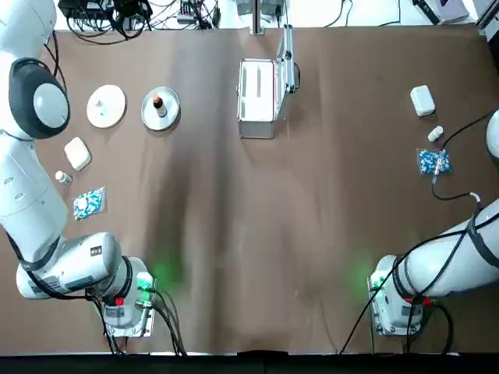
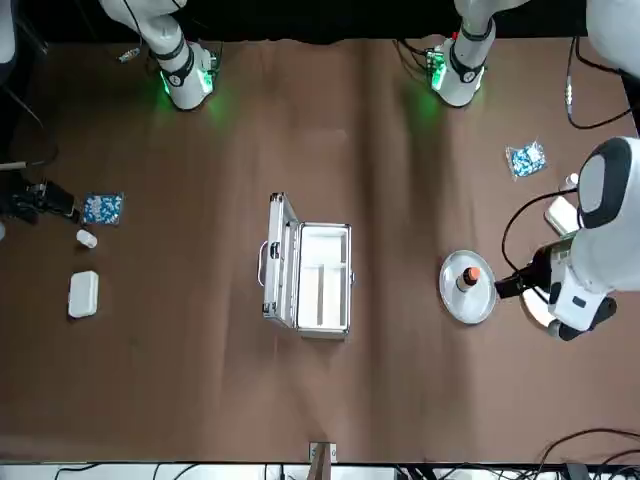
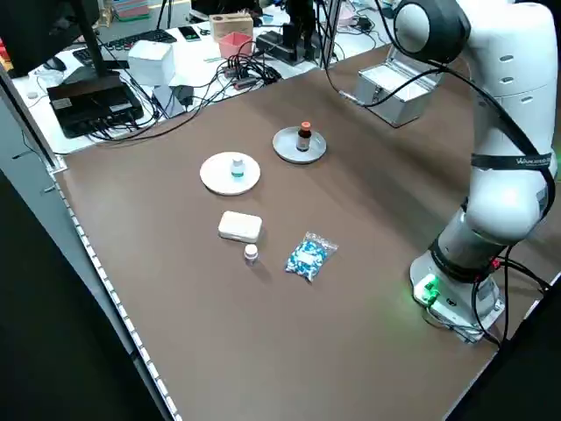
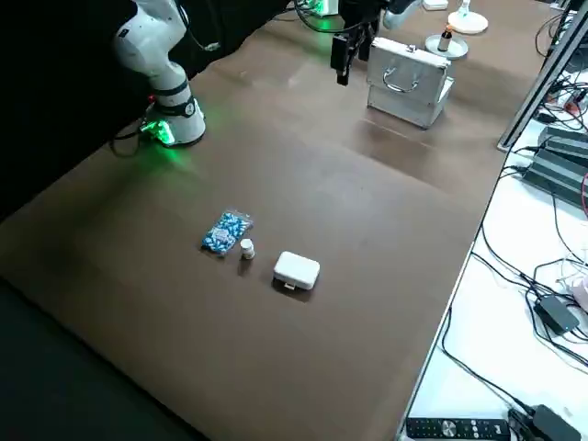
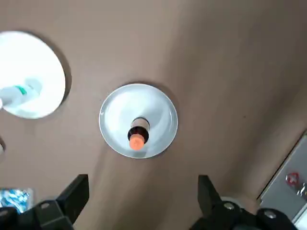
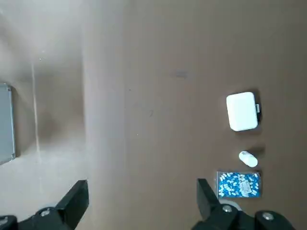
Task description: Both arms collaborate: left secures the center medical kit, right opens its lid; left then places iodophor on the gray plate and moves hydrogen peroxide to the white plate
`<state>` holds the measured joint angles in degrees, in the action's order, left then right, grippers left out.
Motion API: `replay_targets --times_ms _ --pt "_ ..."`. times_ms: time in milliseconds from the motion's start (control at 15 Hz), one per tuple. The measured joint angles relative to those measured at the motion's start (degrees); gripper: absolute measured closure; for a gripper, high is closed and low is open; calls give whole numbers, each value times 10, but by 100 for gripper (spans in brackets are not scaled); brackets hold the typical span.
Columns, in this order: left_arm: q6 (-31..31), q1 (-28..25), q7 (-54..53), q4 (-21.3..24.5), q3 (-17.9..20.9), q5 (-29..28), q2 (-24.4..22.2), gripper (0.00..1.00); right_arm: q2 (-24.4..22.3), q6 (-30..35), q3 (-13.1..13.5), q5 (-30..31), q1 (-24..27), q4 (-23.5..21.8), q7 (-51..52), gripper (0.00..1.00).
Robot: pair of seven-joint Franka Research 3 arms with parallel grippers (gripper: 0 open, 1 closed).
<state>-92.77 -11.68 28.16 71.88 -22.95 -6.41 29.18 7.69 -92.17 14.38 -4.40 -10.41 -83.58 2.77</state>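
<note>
The medical kit (image 1: 257, 97) stands open at the far middle of the table, its lid (image 1: 287, 58) raised upright. The brown iodophor (image 1: 157, 102) stands on the gray plate (image 1: 170, 115). The white hydrogen peroxide (image 5: 19, 92) stands on the white plate (image 1: 114, 114) beside it. My left gripper (image 5: 139, 201) hangs open above the gray plate, holding nothing; in the front view the left gripper (image 2: 512, 282) sits just outside that plate. My right gripper (image 6: 139, 201) is open and empty, high over the table's right part.
A white rounded box (image 1: 76, 152), a tiny bottle (image 1: 62, 178) and a blue pill packet (image 1: 88, 202) lie at the left. A like box (image 1: 422, 100), bottle (image 1: 435, 134) and packet (image 1: 433, 162) lie at the right. Cables run along the far edge.
</note>
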Motion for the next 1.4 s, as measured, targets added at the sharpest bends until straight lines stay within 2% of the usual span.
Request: replay_targets --times_ms 467,667,733,867,1400 --pt "0 -2 -156 3 1 -13 -58 0 0 2 -2 0 -3 0 0 0" --pt "11 -2 -171 14 -3 -13 -94 0 0 1 -3 2 -5 1 0 0" --pt "43 -2 -171 21 -10 -13 -118 0 0 1 -3 11 -6 3 0 0" --pt "71 -2 -168 23 -16 -13 -133 0 0 1 -3 15 -7 4 0 0" --pt "76 -7 -165 33 -15 7 -148 0 -1 3 -3 18 -19 5 0 0"
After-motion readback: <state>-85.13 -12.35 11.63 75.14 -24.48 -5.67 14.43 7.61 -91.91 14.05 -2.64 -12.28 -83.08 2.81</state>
